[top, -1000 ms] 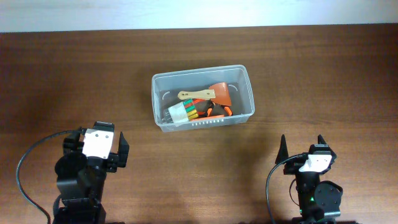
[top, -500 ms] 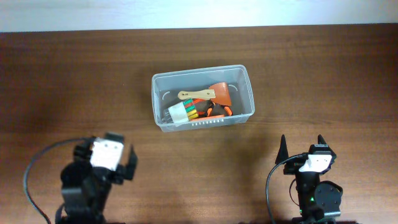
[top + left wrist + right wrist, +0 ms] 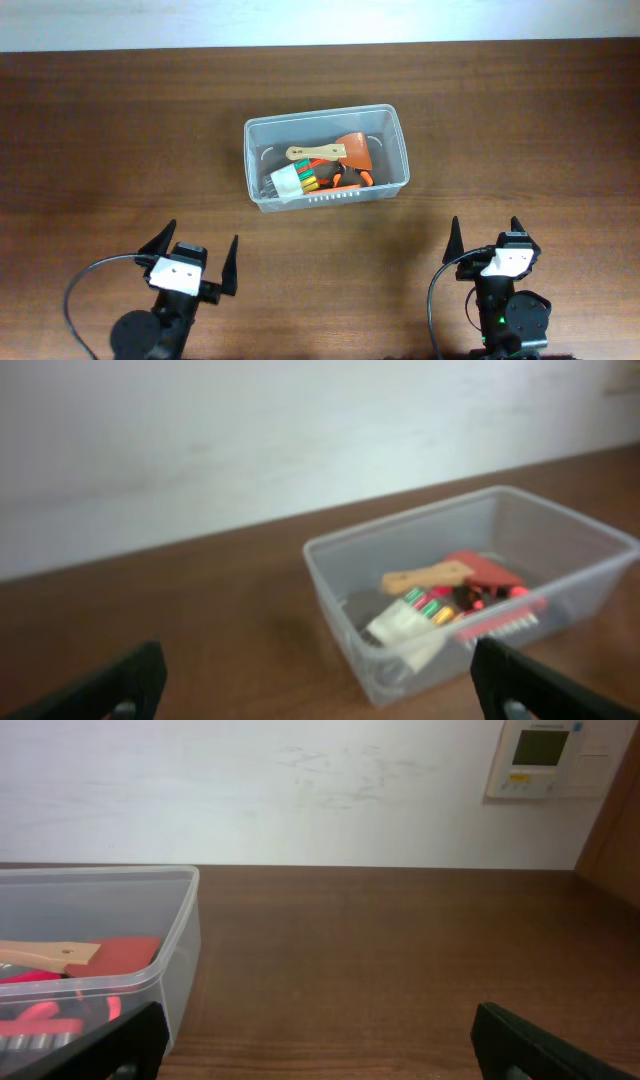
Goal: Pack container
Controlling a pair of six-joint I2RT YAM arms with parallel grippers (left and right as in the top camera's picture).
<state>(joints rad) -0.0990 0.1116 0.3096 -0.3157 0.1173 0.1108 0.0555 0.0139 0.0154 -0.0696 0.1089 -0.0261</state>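
Note:
The container [image 3: 398,135] is a clear plastic bin at the table's middle. It holds an orange scraper with a wooden handle [image 3: 340,151], a white holder of coloured bits [image 3: 295,181] and orange-handled pliers [image 3: 350,179]. It also shows in the left wrist view [image 3: 590,585] and at the left of the right wrist view [image 3: 180,935]. My left gripper [image 3: 196,250] is open and empty near the front left, well short of the bin. My right gripper [image 3: 485,230] is open and empty at the front right.
The brown wooden table [image 3: 120,130] runs to a white wall at the back. A wall thermostat [image 3: 545,755] shows in the right wrist view. Black cables loop beside both arm bases at the front edge.
My left arm has swung right and toward the front edge, turning so its open fingers now point at the bin. The right arm and the bin have not moved.

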